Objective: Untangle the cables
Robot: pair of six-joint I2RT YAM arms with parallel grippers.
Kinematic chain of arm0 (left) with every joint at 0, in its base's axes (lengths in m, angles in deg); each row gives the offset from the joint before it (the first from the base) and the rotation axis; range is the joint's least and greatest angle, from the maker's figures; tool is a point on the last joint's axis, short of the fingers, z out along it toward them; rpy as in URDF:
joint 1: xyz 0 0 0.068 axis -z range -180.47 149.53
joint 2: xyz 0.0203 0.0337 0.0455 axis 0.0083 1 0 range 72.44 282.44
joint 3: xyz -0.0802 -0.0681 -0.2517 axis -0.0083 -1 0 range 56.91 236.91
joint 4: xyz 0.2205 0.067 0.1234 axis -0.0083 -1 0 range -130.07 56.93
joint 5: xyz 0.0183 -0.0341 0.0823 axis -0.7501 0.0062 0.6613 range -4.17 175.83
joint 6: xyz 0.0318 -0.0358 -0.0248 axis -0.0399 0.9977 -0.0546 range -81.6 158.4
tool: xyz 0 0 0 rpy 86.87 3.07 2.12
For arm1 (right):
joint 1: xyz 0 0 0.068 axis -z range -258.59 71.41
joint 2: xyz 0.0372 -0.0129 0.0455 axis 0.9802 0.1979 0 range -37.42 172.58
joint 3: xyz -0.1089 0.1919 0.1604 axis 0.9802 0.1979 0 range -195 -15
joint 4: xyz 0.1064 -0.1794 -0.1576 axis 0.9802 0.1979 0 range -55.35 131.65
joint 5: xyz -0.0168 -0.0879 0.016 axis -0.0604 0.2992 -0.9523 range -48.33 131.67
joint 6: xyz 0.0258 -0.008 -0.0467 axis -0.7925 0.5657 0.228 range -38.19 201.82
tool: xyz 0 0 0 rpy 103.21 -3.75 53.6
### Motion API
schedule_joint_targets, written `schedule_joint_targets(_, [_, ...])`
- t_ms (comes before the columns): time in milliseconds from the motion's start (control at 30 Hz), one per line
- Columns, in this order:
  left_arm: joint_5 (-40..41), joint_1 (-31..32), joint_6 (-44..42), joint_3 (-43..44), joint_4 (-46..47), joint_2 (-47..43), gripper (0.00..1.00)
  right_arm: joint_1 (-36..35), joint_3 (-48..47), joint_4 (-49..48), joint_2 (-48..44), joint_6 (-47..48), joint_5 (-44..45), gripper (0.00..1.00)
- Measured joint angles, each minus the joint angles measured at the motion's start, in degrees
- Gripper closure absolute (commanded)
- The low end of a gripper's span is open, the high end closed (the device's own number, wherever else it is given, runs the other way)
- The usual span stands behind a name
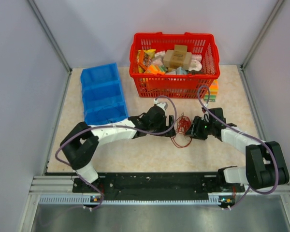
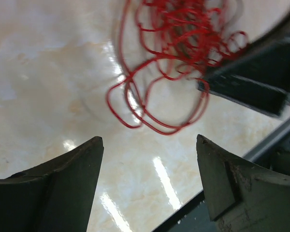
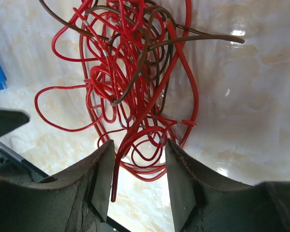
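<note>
The cables [image 1: 182, 126] are a loose bundle of thin red and dark-red wires lying on the pale table between my two grippers. In the left wrist view the cables [image 2: 169, 63] lie just ahead of my left gripper [image 2: 150, 140], which is open wide and empty, apart from the wires. My right gripper [image 3: 139, 145] is open at the bundle's edge. Several red loops of the cables [image 3: 135, 82] and one loose red wire end lie between its jaws, the end against the left finger [image 3: 102, 179]. From above, the left gripper [image 1: 171, 129] and right gripper [image 1: 195, 130] face each other across the bundle.
A red basket [image 1: 174, 79] full of packets stands at the back centre. A blue bin [image 1: 103, 93] sits at the back left. A small coloured stack [image 1: 212, 91] lies right of the basket. The right gripper's dark body [image 2: 261, 72] shows in the left wrist view.
</note>
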State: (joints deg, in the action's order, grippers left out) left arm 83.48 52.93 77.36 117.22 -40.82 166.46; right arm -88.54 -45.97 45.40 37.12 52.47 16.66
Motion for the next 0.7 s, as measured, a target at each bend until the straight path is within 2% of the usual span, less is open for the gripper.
schedule_joint_targets(133, [-1.14, -3.63, 5.68, 0.20, 0.11, 6.08, 0.16, 0.02, 0.22, 0.07, 0.09, 0.42, 0.07, 0.55])
schedule_joint_targets(233, [-2.67, -5.03, 8.04, 0.20, 1.90, 9.18, 0.27, 0.02, 0.22, 0.02, 0.13, 0.76, 0.04, 0.55])
schedule_joint_targets(300, [-4.13, -5.03, 9.35, 0.20, 4.11, 10.45, 0.42, 0.00, 0.22, 0.02, 0.20, 0.83, 0.00, 0.55])
schedule_joint_targets(400, [-5.49, -4.85, 10.62, 0.20, 6.75, 11.30, 0.61, 0.02, 0.22, 0.02, 0.20, 0.83, -0.04, 0.55])
schedule_joint_targets(500, [-5.84, -4.66, 10.99, 0.20, 8.04, 11.65, 0.96, 0.02, 0.20, 0.02, 0.22, 0.83, -0.07, 0.55])
schedule_joint_targets(533, [-5.79, -4.61, 10.84, 0.22, 8.24, 11.65, 1.00, 0.02, 0.20, 0.02, 0.28, 0.83, -0.07, 0.55])
schedule_joint_targets(700, [-5.55, -4.61, 8.11, -0.07, 7.74, 11.02, 1.00, 0.00, 0.04, -0.07, 2.16, 0.72, -0.17, 0.49])
